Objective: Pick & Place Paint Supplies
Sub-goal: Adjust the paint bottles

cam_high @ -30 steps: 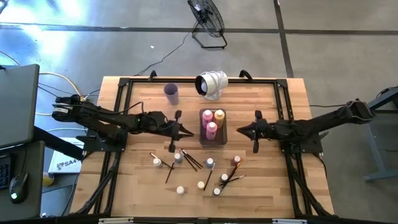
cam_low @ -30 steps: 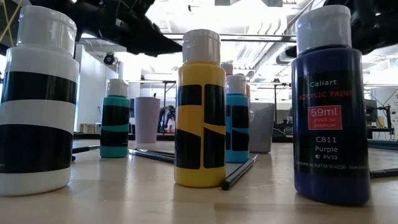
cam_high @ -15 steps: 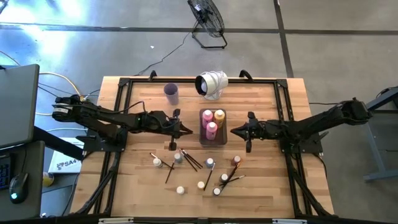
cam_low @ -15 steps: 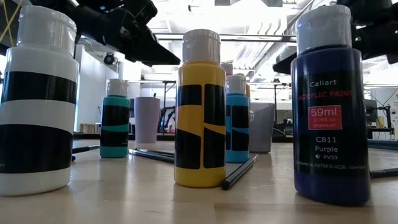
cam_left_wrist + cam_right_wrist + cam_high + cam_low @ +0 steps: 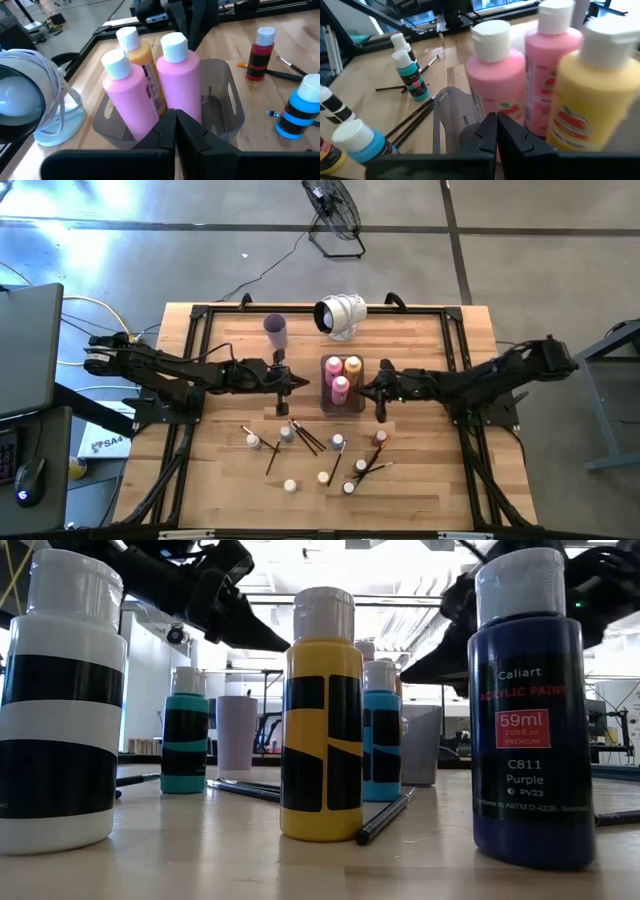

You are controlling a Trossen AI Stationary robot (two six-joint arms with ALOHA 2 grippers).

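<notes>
A clear grey tray (image 5: 342,406) at mid-table holds two pink bottles (image 5: 336,376) and an orange one (image 5: 352,366), all upright. Small white-capped paint bottles (image 5: 287,433) stand on the near half of the table, with thin paintbrushes (image 5: 308,437) lying flat among them. My left gripper (image 5: 306,386) is shut and empty, pointing at the tray's left wall from a short way off. My right gripper (image 5: 361,391) is shut and empty, its tips right at the tray's right wall (image 5: 451,102). The low view shows bottles up close: white-and-black (image 5: 60,700), yellow (image 5: 322,715), dark purple (image 5: 533,710). My right gripper comes at the tray's right wall (image 5: 451,102) nearly level from the table's right, its fingers shut. Whether the tips touch the wall I cannot tell.
A lilac cup (image 5: 276,330) stands far left of the tray. A white lamp-like device (image 5: 340,315) sits at the far edge. A black frame (image 5: 200,330) runs round the tabletop. There is bare wood to the tray's left and right, under the arms.
My right gripper has gone toward the table's left, sinking a little, from well right of the tray to its right wall, and has stayed shut. My left gripper has moved a little toward the table's far side and turned a little at the wrist.
</notes>
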